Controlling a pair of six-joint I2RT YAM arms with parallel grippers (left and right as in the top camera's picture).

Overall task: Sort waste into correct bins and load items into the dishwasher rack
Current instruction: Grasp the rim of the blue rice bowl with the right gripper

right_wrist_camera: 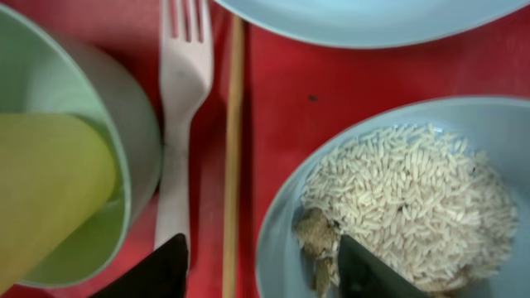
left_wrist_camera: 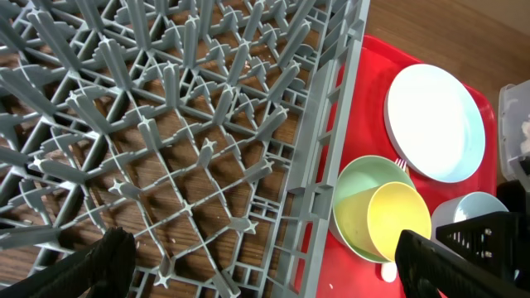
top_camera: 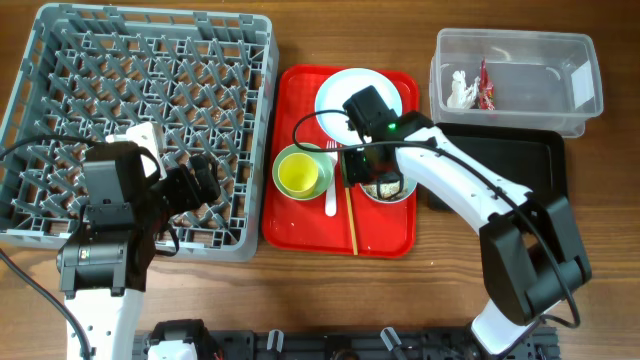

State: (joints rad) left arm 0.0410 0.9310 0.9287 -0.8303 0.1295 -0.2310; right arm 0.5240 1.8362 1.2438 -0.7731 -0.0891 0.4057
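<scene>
The pale-blue bowl (top_camera: 392,191) holds rice-like crumbs (right_wrist_camera: 406,207) and a brownish scrap, and sits on the red tray. My right gripper (right_wrist_camera: 265,269) is open and straddles the bowl's left rim (right_wrist_camera: 277,215): one finger is inside by the rice, the other is outside by the white fork (right_wrist_camera: 182,99) and the chopsticks (right_wrist_camera: 233,141). The yellow cup (top_camera: 300,175) sits in the light-green bowl (top_camera: 283,168). The pale-blue plate (top_camera: 345,95) lies behind them. My left gripper (left_wrist_camera: 265,261) is open and empty over the right edge of the grey rack (top_camera: 140,120). The tissue (top_camera: 459,90) and the wrapper (top_camera: 485,88) lie in the clear tub (top_camera: 530,85).
The red tray (top_camera: 300,225) stands between the rack and the black tray (top_camera: 520,170), which lies in front of the clear tub. The right arm reaches over the black tray's left end. A black rail runs along the front.
</scene>
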